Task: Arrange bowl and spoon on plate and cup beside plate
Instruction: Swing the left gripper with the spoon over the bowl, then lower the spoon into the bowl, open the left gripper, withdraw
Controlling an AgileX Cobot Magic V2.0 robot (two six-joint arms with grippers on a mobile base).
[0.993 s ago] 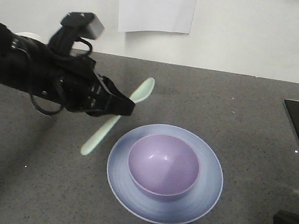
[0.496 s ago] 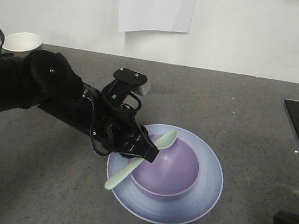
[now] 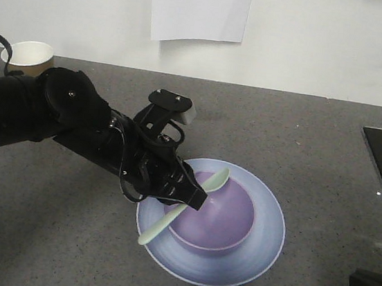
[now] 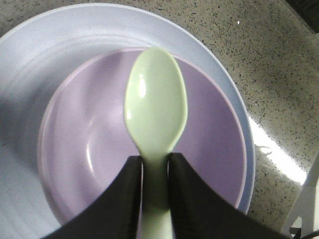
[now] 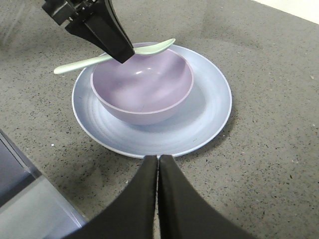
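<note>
Spoon [image 3: 182, 207] – pinched in left fingers [image 4: 129, 199] – has dipped lower over the bowl [image 3: 220, 220].

In the front view my left arm covers the far-left rim of the bowl [image 3: 215, 216] and part of the plate [image 3: 262, 242], and hides the middle of the spoon [image 3: 168, 218]. The cup [image 3: 28, 57] at the far left shows only its rim and upper wall behind that arm. In the left wrist view the spoon's handle end drops below the frame, and the plate is cut off at the left and bottom edges.
</note>
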